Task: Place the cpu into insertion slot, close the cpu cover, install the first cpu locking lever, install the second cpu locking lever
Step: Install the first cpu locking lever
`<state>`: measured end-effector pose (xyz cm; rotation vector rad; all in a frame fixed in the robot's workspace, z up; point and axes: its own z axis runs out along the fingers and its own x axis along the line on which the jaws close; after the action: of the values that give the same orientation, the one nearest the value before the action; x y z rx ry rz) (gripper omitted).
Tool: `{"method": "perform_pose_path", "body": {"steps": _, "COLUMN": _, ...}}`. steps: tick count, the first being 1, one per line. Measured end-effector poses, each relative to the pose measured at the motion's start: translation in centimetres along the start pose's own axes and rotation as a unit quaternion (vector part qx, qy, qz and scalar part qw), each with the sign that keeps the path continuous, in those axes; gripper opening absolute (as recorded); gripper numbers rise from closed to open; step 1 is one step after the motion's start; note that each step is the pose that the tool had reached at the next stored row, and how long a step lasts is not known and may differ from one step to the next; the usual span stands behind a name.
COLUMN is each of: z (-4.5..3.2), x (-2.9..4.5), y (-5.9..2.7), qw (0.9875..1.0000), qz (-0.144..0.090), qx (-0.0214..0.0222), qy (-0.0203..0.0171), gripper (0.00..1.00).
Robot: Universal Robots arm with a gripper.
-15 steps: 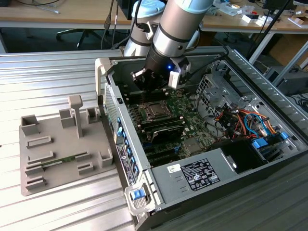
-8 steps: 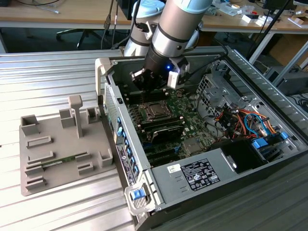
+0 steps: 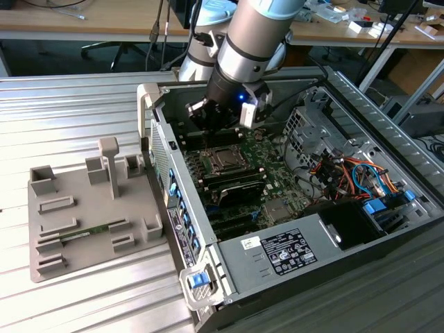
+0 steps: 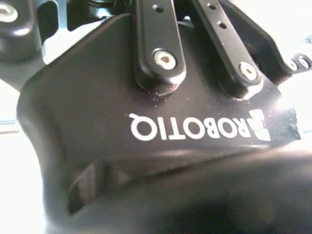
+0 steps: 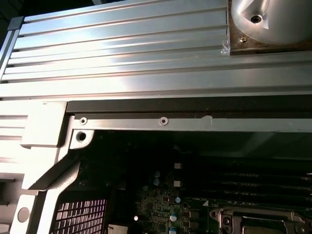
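The open computer case lies on its side on a ribbed metal tabletop, its raised walls fencing the green circuit board on all sides. The arm reaches down into the case near its far wall, and the gripper hangs low over the board, just beyond the socket. A drive cage stands close to the exterior view's right of the arm, and the case wall with its beige handle is close to the exterior view's left, so room there is tight. In the first wrist view the case's rim runs across with the tabletop ribs beyond it.

The fingers are pressed together; in the second wrist view the gripper's black body blocks them, and nothing can be seen held.

The insertion slot sits mid-board, a square with a silver metal frame and a dark middle. In the first wrist view its metal edge shows beside the long black memory slots. Whether the cpu already lies inside cannot be told.

A grey holder tray rests on the tabletop beside the case.
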<state>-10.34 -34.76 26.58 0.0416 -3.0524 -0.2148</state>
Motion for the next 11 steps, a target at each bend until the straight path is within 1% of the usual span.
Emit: {"method": "perform_pose_path", "body": {"steps": 11, "z": 0.02, "x": 0.22, "y": 0.01, "qw": 1.0, "qz": 0.0, "qx": -0.0014, "qy": -0.0001, "gripper": 0.11}}
